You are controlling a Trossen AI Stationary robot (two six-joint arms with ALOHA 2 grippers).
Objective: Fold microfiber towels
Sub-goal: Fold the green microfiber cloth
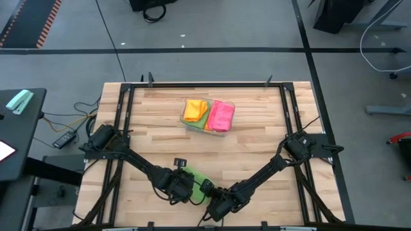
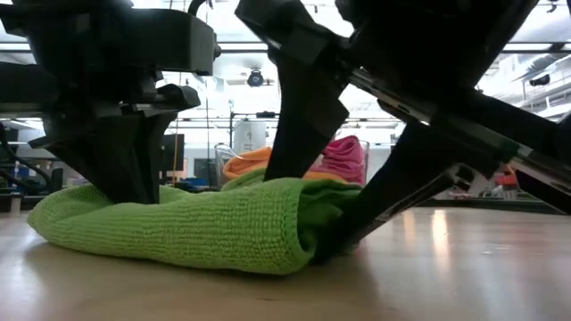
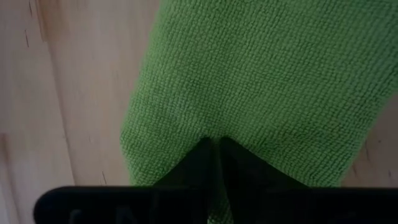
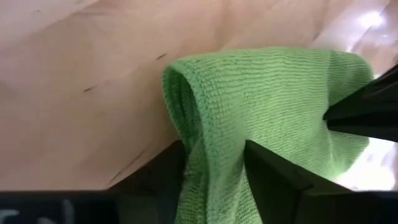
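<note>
We have both grippers down on the green towel at the near edge of the table, with the two arms meeting over it. Our left gripper has its fingers pressed nearly together, with a thin pinch of green cloth between the tips; the rest of the towel spreads out flat ahead of those fingers, its folded edge to one side of them. Our right gripper holds its fingers somewhat apart, one on each side of a bunched fold of the same towel, so the cloth passes between them and rounds over just beyond the tips. From table height the towel lies as a low, doubled-over heap on the wood, the left fingers pressing into its one end and the right fingers coming down into the other end, where the fold curls under. Well beyond both grippers, toward the far side of the table, a clear tray holds an orange towel and a pink towel, with a bit of green beneath them.
</note>
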